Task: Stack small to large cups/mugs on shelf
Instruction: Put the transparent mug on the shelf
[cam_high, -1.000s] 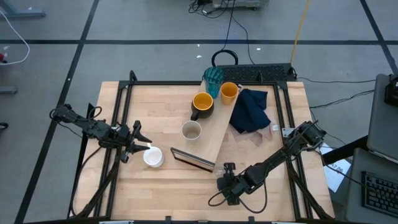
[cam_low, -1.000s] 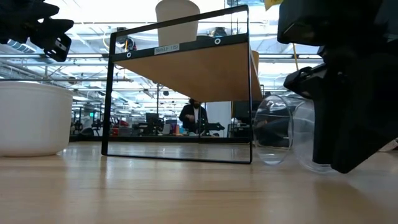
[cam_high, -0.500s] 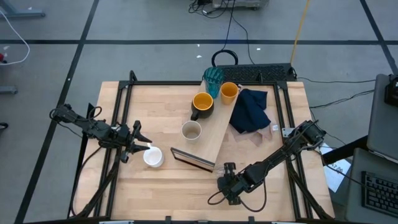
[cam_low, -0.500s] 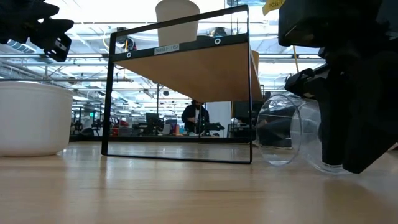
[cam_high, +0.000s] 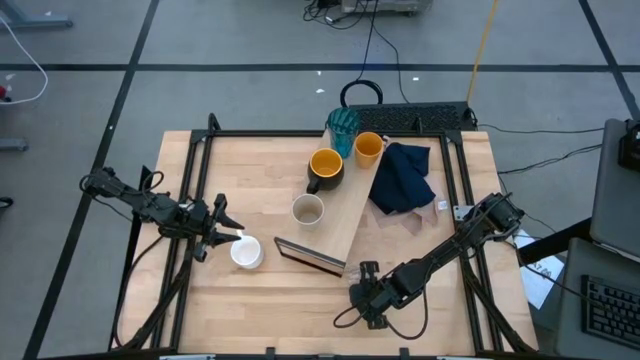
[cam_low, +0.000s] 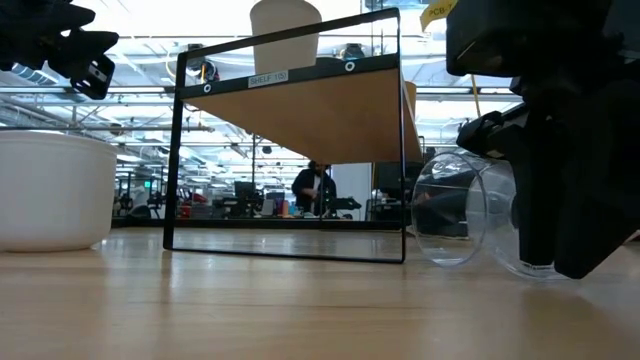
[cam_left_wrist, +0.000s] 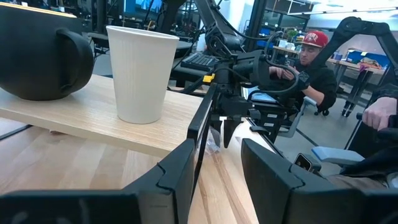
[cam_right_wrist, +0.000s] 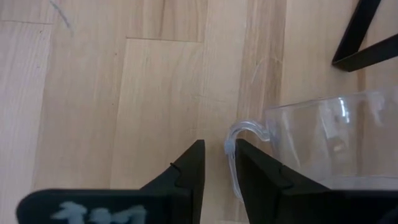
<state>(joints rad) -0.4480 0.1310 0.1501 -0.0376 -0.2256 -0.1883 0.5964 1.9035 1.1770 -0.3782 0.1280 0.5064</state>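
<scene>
The light-wood shelf (cam_high: 345, 225) lies slantwise across the table. On it stand the teal tumbler (cam_high: 342, 124), orange cup (cam_high: 368, 148), dark mug with yellow inside (cam_high: 325, 168) and beige cup (cam_high: 308, 210). The white mug (cam_high: 246, 252) stands on the table, with my left gripper (cam_high: 226, 236) open and level well above its height, touching nothing. The clear glass (cam_low: 465, 215) lies on its side on the table near the front edge. My right gripper (cam_right_wrist: 214, 155) slants down at it, its fingers a narrow gap apart. My right gripper has the clear glass's handle (cam_right_wrist: 239, 134) at its fingertips, slanting down from above. The handle's curve lies against the inner side of one finger (cam_right_wrist: 255, 168). Bare table shows between it and the other finger. The glass rests on its side on the table.
A navy cloth (cam_high: 402, 178) lies to the right of the shelf. The shelf's black end frame (cam_low: 290, 150) stands between the white mug and the glass. People sit beyond the table's edge in the left wrist view (cam_left_wrist: 311, 62).
In the low view more of the clear glass now shows beside my right gripper. The glass has shifted a little on the table while still lying on its side.
</scene>
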